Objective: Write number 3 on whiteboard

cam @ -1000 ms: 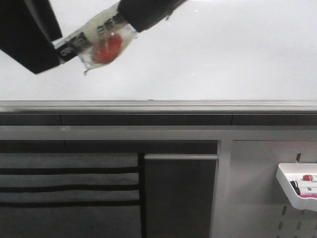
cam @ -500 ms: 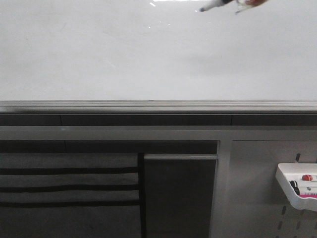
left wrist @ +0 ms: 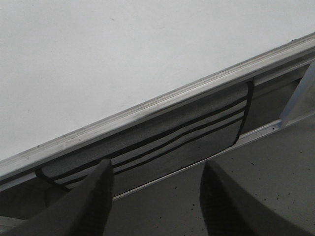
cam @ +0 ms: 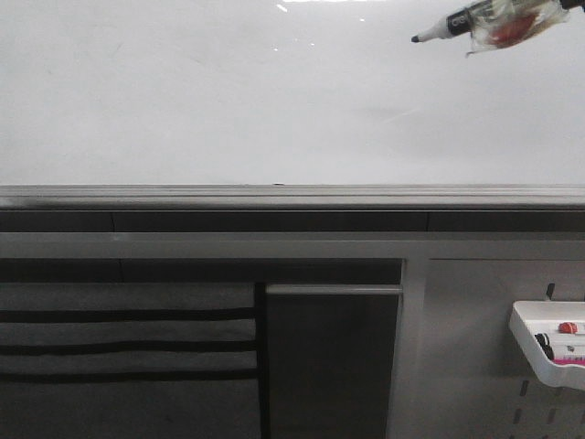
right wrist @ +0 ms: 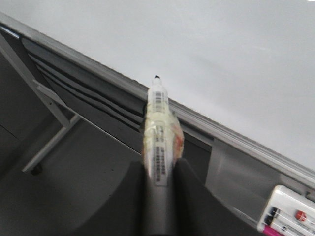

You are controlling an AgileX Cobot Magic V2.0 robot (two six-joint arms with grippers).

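Pinching the marker (right wrist: 158, 129) in the right gripper (right wrist: 158, 169), I'm aiming its tip at the whiteboard (cam: 228, 101) near two o'clock. Left gripper (left wrist: 155, 196) is hanging spread, empty. I'm wanting light, square contact.

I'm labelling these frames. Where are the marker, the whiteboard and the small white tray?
marker (cam: 454, 23): front view, on its barrel just behind the tip.
whiteboard (cam: 228, 101): front view, on its bare white face.
small white tray (cam: 528, 331): front view, on its near rim.
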